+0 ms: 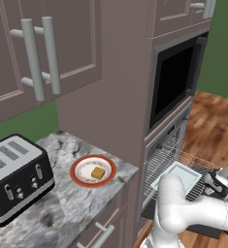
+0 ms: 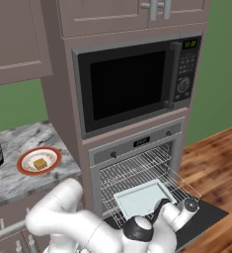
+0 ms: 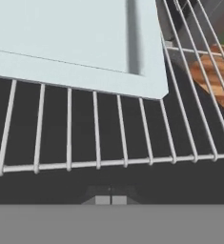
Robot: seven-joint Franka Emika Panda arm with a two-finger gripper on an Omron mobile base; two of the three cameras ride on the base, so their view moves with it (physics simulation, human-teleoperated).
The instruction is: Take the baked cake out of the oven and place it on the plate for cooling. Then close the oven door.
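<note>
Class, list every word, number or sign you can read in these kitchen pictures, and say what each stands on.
Microwave display: green marks, too blurred to read.
Microwave buttons: too small to read.
Oven display: pale marks, unreadable.
Toaster: no readable label.

green walls [image 2: 221, 69], wood floor [image 1: 215, 126], mauve cabinets [image 1: 62, 43], grey marble counter [image 1: 62, 203], black toaster [image 1: 16, 177]

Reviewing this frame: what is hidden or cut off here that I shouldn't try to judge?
- Oven door: in both base views the arm covers most of it; its handle is hidden.
- Toaster: cut by the left edge in the left base view.
- Gripper: shut tips just peek over the bottom in the hand view.
</note>
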